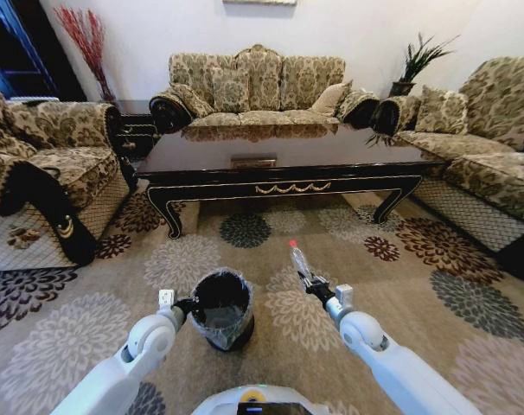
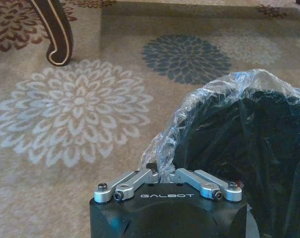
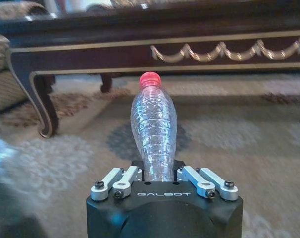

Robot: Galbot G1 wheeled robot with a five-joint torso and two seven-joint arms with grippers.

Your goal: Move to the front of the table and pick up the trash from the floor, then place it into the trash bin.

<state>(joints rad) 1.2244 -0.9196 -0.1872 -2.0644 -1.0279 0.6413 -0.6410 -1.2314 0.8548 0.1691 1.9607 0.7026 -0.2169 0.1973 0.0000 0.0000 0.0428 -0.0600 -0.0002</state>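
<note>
Table (image 1: 279,156) is showing glossy dark wood, mirror-like top, gold trim. Bottle (image 3: 154,134) is looking like clear ribbed plastic with a matt red cap. Trash bin (image 1: 221,309) is wearing a thin crinkly plastic liner. Floor (image 1: 400,285) is reading as matt woven carpet.

The word "GALBOT" is printed in pale capital letters on the black housing of the left gripper (image 2: 162,171), just below its silver finger linkages. The same word, "GALBOT", is printed in the same spot on the black housing of the right gripper (image 3: 157,171). No other writing is legible.
</note>
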